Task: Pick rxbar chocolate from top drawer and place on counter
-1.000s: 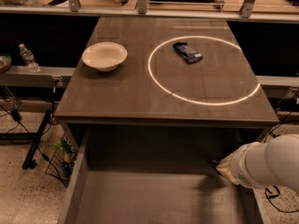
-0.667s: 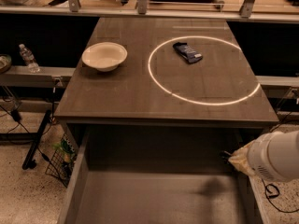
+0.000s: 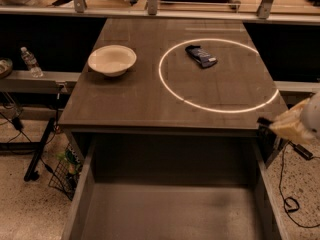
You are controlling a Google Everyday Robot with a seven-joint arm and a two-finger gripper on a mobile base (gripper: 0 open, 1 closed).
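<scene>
My gripper (image 3: 270,124) is at the right edge of the view, level with the counter's front right corner and above the top drawer's right wall. A thin dark end, which I take for the rxbar chocolate (image 3: 262,120), sticks out from its pale tip; the rest of the bar is hidden. The top drawer (image 3: 170,209) is pulled open below the counter, and the part of its floor in view is bare. The counter (image 3: 140,99) carries a bright white circle outline (image 3: 218,75).
A dark blue crumpled wrapper with a white patch (image 3: 201,55) lies inside the circle. A white bowl (image 3: 112,60) sits on the counter's left side. A water bottle (image 3: 30,62) stands on a ledge at far left. Cables lie on the floor at right.
My gripper has risen out of the drawer's back right corner and moved right, from down inside the drawer to the level of the counter edge.
</scene>
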